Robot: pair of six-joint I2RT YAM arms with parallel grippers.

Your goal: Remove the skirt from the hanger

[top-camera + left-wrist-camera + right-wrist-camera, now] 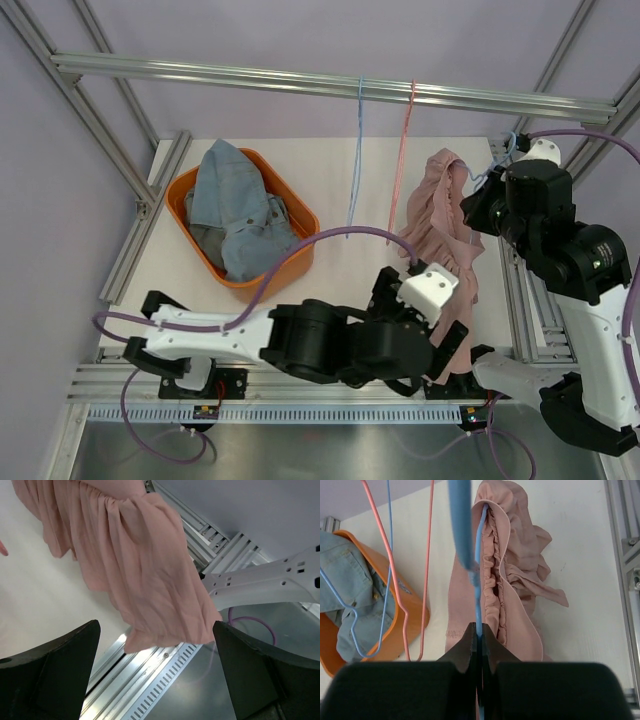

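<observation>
The pink skirt [440, 225] hangs on a blue wire hanger [498, 160] at the right of the table, its hem trailing towards the near edge. My right gripper [484, 192] is shut on the hanger wire [478, 575], with the skirt's gathered waistband [497, 580] draped over the wire just beyond the fingertips [470, 642]. My left gripper [448, 338] is open at the skirt's lower hem. In the left wrist view the skirt [135, 565] hangs between and beyond the two wide-apart fingers [55, 670]; I see no contact.
An orange basket [300, 215] holding denim clothes [235, 205] stands at the left. An empty blue hanger [356, 160] and an empty pink hanger [402, 160] hang from the overhead rail [250, 76]. Aluminium frame rails [150, 680] run along the near edge.
</observation>
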